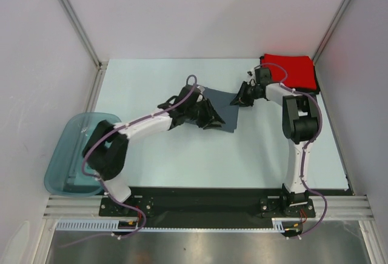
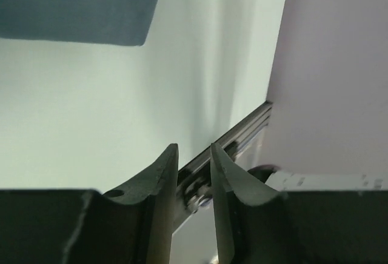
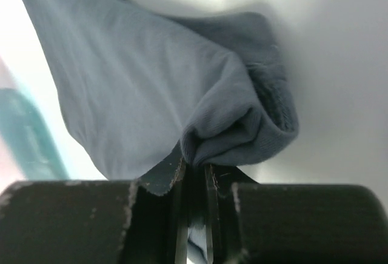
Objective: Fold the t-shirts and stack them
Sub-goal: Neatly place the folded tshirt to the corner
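Right tool (image 3: 194, 168) clamped on the blue-grey t-shirt (image 3: 133, 82) — left tool (image 2: 193, 150) slightly apart, empty.

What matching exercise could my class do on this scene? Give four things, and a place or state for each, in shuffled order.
Things:
1. red shirt
2. blue-grey shirt
3. tub
4. left gripper

Places or states:
A. far left, near side
B. open, holding nothing
C. folded, far right corner
D. pinched by the right gripper

Pairs: 1-C, 2-D, 3-A, 4-B.
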Tool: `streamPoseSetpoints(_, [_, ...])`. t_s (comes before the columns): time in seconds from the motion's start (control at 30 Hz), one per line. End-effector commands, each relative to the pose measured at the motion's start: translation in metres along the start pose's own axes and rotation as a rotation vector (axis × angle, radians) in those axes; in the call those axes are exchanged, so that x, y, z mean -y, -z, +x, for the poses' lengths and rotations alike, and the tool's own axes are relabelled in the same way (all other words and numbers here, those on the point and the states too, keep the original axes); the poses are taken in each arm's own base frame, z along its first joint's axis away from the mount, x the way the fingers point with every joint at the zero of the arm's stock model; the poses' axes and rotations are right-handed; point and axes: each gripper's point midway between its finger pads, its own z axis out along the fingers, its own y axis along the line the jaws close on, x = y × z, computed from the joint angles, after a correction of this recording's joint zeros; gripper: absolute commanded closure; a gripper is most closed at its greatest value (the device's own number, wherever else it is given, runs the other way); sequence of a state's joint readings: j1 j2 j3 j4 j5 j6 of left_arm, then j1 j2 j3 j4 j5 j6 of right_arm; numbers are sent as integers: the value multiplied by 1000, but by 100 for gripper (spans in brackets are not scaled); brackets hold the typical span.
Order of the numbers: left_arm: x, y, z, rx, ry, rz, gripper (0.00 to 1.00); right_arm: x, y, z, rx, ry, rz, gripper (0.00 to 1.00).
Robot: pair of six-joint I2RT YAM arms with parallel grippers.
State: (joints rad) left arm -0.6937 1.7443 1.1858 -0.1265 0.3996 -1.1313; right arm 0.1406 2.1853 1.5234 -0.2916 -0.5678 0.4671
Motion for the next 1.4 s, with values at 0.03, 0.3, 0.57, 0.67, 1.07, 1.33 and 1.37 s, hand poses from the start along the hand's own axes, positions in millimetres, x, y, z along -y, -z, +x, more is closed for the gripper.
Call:
streamPoseSetpoints(0.03, [-4, 81, -11, 93, -376, -90, 67, -8, 59, -19, 73, 212, 177, 100])
streamPoseSetpoints(0.3, [-54, 115, -31, 119, -526, -266, 67, -7, 124, -32, 75, 423, 430, 100])
streamPoseSetpoints(0.57, [-78, 119, -47, 102, -592, -304, 67, -5, 194, -85, 218, 494, 765, 100])
streamPoseSetpoints(0.67, [-91, 120, -54, 101, -576, -311, 68, -4, 207, -104, 229, 556, 866, 100])
streamPoseSetpoints(1.07, [-119, 115, -48, 25, -545, -302, 68, 19, 239, -153, 293, 630, 1173, 100])
streamPoseSetpoints(1.33, [-127, 114, -51, 11, -528, -310, 68, 4, 263, -189, 417, 670, 1277, 100])
streamPoseSetpoints(1.37, [-129, 114, -52, 9, -525, -313, 68, 0, 264, -194, 443, 673, 1274, 100])
